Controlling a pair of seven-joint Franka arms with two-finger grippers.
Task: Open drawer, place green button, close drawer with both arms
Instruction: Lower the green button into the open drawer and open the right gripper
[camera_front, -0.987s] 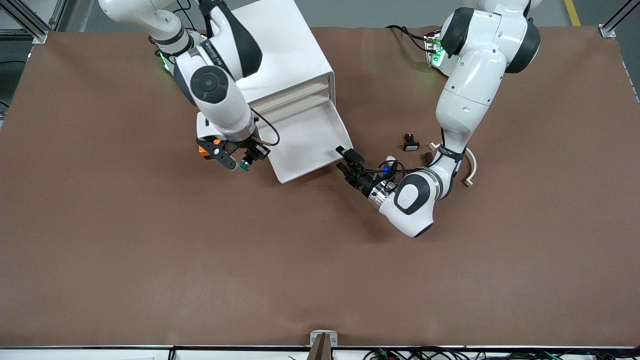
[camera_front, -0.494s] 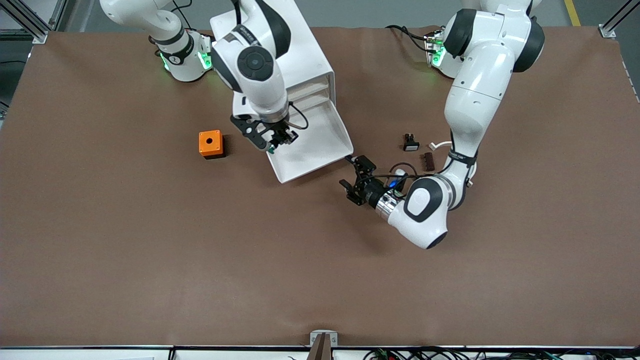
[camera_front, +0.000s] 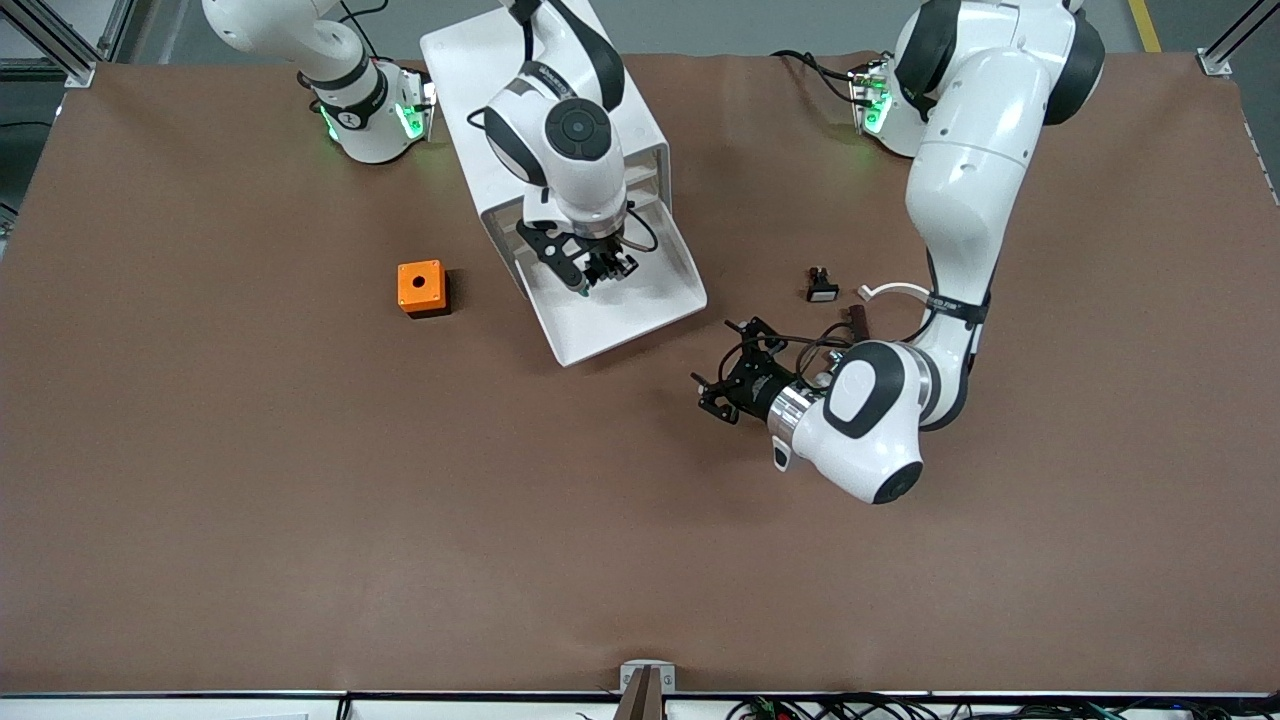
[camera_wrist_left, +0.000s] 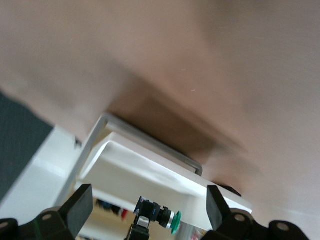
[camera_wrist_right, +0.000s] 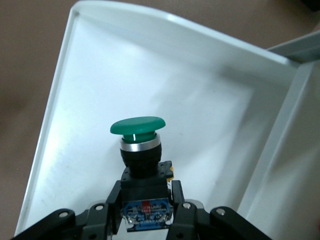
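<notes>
The white drawer (camera_front: 650, 300) stands pulled out of the white cabinet (camera_front: 500, 60). My right gripper (camera_front: 592, 272) hangs over the drawer's tray and is shut on the button (camera_front: 584, 286). In the right wrist view the button's green cap (camera_wrist_right: 137, 126) points at the tray floor (camera_wrist_right: 200, 100) and my right gripper (camera_wrist_right: 146, 202) clamps its black-and-blue body. My left gripper (camera_front: 726, 368) is open and empty, well above the table just off the drawer's front corner. The left wrist view shows open fingers (camera_wrist_left: 76, 209), the drawer front (camera_wrist_left: 150, 172) and the held button (camera_wrist_left: 159, 219).
An orange box (camera_front: 420, 288) sits on the table beside the drawer, toward the right arm's end. A black button with a white face (camera_front: 821, 286), a small brown piece (camera_front: 858, 318) and a white hook (camera_front: 893, 290) lie by the left arm's forearm.
My right gripper has carried the button from beside the orange box to over the drawer's tray. My left gripper has drawn back from the drawer's front corner, toward the front camera.
</notes>
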